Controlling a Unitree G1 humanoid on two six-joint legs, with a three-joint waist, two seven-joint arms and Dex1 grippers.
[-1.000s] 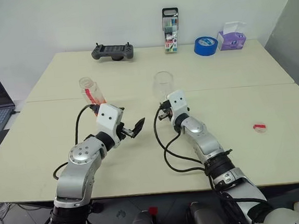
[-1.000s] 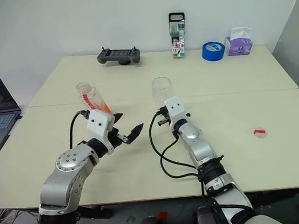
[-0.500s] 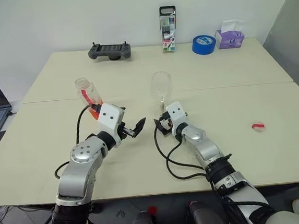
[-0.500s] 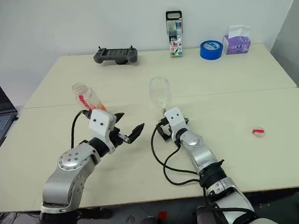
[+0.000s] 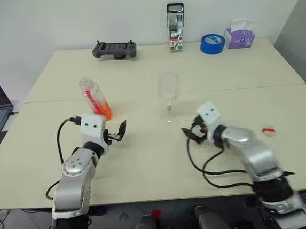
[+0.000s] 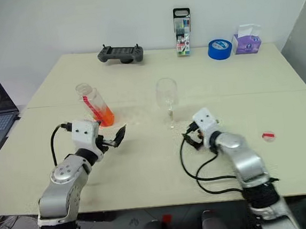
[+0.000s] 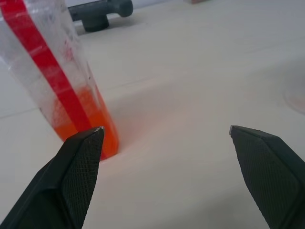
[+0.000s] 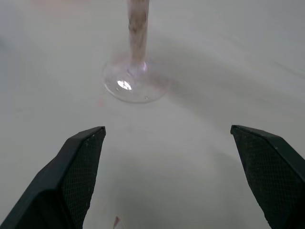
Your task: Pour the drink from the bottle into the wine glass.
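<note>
My left gripper [image 7: 167,138] has its fingers spread, holding nothing, just short of the bottle [image 5: 94,98]. The bottle stands uncapped left of the wine glass [image 5: 168,93], drink [image 7: 86,121] in its lower part, a red strip down its side; any print there is too small for me to read. My right gripper [image 8: 169,143] is spread too, empty, before the wine glass foot. The glass bowl looks empty.

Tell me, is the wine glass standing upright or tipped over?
Upright. The wine glass stands on its foot on the table, bowl above stem, apart from the grippers.
</note>
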